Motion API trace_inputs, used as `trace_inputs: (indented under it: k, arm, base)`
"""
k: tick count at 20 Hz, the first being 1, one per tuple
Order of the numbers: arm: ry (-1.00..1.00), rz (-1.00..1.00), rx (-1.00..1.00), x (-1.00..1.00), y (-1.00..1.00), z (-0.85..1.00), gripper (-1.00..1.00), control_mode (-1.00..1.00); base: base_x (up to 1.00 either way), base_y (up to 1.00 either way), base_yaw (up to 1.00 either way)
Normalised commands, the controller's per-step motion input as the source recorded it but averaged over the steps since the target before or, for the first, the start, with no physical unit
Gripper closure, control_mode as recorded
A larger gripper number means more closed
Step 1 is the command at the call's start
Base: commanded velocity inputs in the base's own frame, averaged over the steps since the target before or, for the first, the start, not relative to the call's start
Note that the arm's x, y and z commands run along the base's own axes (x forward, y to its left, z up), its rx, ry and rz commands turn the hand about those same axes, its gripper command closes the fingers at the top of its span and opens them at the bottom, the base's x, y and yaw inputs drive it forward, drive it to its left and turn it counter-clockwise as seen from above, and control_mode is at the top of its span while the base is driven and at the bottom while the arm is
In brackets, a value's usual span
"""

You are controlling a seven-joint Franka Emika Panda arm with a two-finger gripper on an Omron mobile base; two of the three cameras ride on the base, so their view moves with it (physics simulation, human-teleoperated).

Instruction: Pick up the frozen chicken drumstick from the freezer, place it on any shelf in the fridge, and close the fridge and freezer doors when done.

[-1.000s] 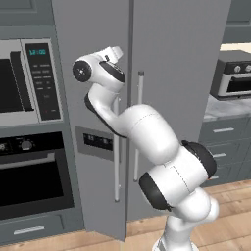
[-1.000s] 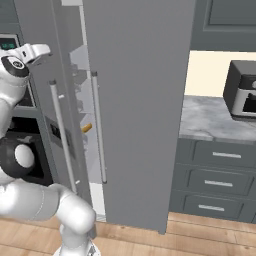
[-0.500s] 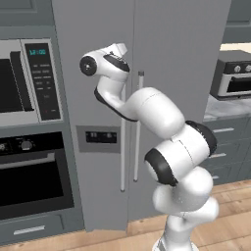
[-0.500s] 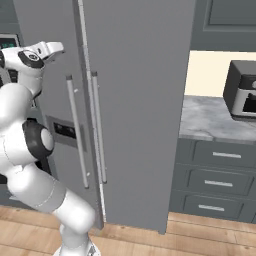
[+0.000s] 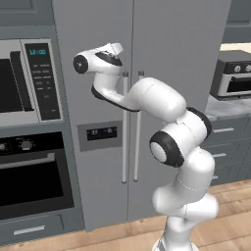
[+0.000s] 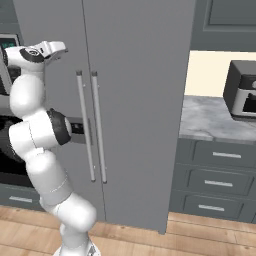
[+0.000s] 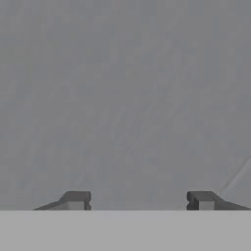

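The white arm rose from the floor, bent back at its elbow, and reached up and left so that its hand sat high against the front of the closed freezer door (image 5: 93,88), the left of the two tall grey doors. In the hand view the tool (image 7: 138,201) faced flat grey door panel at close range, its two dark fingertips (image 7: 77,200) set apart with nothing between them. The fridge door (image 5: 176,88) to the right was also closed, and the two vertical handles (image 5: 131,127) stood side by side at the seam. The left base view showed a wall oven (image 5: 29,176) and microwave (image 5: 24,81) left of the freezer. The right base view showed a toaster oven (image 6: 242,90) on the marble countertop (image 6: 210,120) to the right. The chicken drumstick could not be seen, with both doors closed.
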Motion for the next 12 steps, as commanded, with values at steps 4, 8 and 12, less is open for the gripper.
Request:
trace_inputs:
  k: [4,8,12]
  arm:
    - [-0.14,-0.12,0.00,-0.54,-0.09,-0.02,-1.00,-1.00]
    - [-0.27,-0.12,0.01,-1.00,-0.03,-0.01,-1.00,-1.00]
    - [-0.18,-0.15,0.01,-1.00,-0.01,0.00,-1.00,-1.00]
  base:
    - [0.00,0.00,0.00]
    - [0.00,0.00,0.00]
    - [0.00,0.00,0.00]
